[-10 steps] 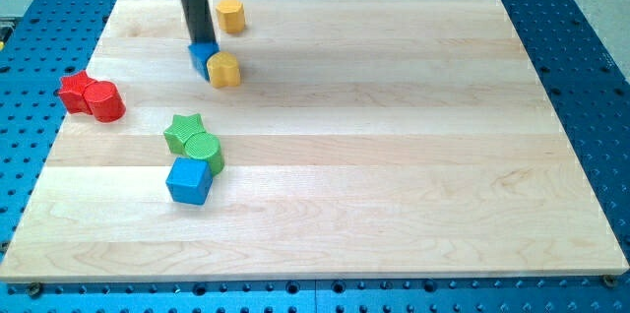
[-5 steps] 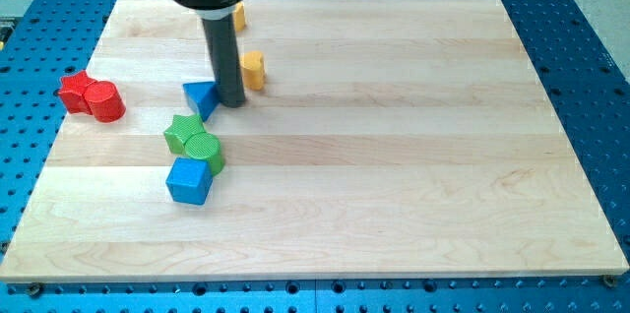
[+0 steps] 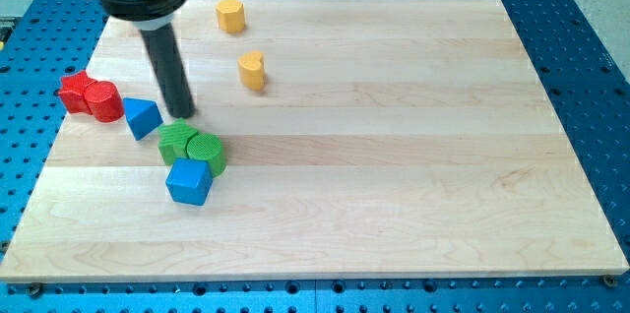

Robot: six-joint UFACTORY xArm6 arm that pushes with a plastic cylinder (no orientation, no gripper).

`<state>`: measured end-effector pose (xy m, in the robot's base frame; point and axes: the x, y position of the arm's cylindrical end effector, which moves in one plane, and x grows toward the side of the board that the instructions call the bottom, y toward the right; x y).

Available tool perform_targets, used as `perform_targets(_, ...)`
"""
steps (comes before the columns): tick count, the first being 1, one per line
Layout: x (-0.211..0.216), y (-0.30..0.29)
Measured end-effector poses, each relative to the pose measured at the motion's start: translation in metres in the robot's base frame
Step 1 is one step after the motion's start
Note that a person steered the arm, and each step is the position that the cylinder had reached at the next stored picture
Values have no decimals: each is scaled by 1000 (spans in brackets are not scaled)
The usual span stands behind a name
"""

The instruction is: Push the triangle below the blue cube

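My tip (image 3: 182, 113) rests on the wooden tabletop (image 3: 394, 156) just right of the blue triangle (image 3: 143, 117); there is no hand to open or close. The triangle sits beside the red blocks (image 3: 91, 95), up-left of the blue cube (image 3: 189, 181), with the green blocks (image 3: 192, 145) between.

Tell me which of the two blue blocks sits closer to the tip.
The blue triangle, just to the view's left of my tip. The blue cube lies farther off, below the green blocks.
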<state>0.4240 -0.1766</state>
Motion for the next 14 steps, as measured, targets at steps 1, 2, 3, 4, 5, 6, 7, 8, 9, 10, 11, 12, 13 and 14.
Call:
perform_targets(1,10,-34)
perform_targets(2,-5,-34)
perform_targets(3,15,-49)
perform_targets(4,87,-53)
perform_targets(5,111,-24)
perform_targets(6,110,-65)
perform_targets(7,107,-72)
perform_targets(8,109,-126)
perform_targets(9,131,-115)
perform_targets(10,155,-85)
perform_targets(11,172,-88)
perform_targets(12,173,-68)
perform_targets(13,170,-47)
perform_targets(14,159,-104)
